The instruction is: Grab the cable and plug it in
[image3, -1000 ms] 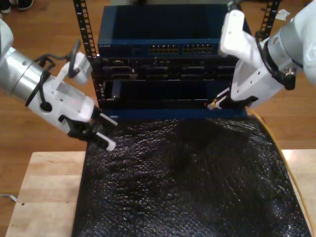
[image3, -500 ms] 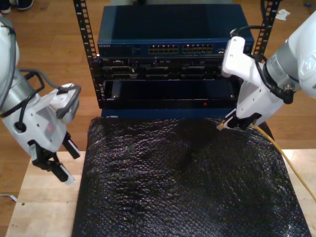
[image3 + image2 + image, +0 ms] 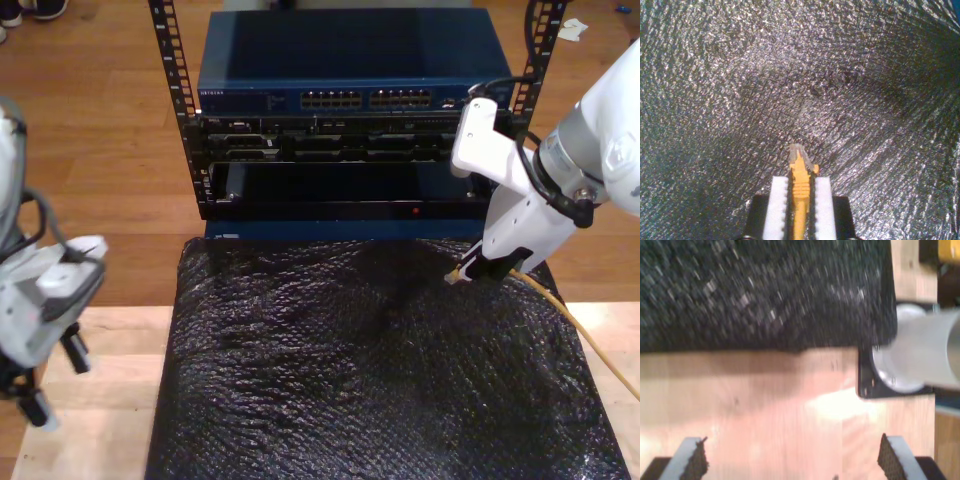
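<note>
Close up, thin orange-yellow network cable (image 3: 799,200) clamped between white ridged fingers (image 3: 777,207) of my second gripper (image 3: 799,186), clear plug beyond fingertips; trailing length seen from outside. My first gripper (image 3: 792,460) spread wide above pale wooden worktop (image 3: 765,405).

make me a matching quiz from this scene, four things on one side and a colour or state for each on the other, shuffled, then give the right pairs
Things:
1. cable
2. my first gripper
3. network switch
4. bubble-wrap mat

Colours or states:
A. blue, sits on top of the rack
B. black and shiny, spread over the wooden table
C. orange-yellow, clamped with its clear plug sticking out of my second gripper
D. open, over bare wood at the exterior view's left

Right pairs: 1-C, 2-D, 3-A, 4-B
</note>
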{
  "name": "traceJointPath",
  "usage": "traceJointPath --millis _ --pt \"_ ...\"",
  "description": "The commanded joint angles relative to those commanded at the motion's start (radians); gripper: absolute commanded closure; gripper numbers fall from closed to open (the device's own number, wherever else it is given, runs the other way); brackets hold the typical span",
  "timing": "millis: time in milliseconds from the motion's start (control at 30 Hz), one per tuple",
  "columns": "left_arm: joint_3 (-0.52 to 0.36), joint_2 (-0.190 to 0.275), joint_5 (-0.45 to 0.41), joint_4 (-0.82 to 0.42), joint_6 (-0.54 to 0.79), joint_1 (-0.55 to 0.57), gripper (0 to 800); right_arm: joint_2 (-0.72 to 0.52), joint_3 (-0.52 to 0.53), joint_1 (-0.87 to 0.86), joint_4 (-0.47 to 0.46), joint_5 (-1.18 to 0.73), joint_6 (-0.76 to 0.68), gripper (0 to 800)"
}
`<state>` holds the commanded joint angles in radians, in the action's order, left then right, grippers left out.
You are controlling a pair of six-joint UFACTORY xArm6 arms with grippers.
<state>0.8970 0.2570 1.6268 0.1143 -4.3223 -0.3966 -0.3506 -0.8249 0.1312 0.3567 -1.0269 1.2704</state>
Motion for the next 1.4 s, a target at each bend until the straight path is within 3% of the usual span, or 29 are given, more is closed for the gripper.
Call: traceJointPath --millis 333,933,1167,1400 --pt "-0.009 -0.003 -0.044 -0.058 0.264 -0.204 3 0.0 0.018 0.0 0.002 0.0 -0.002 799" --pt "-0.161 0.0 -0.044 -0.103 0.733 -0.592 2 0.0 0.023 0.003 0.002 0.002 -0.002 799" --pt "-0.233 0.043 -0.038 -0.138 0.832 -0.689 2 0.005 0.023 0.003 0.0 0.003 0.0 799" --pt "-0.292 0.118 -0.028 -0.141 0.899 -0.74 2 0.006 0.021 0.003 0.0 0.003 -0.002 799"
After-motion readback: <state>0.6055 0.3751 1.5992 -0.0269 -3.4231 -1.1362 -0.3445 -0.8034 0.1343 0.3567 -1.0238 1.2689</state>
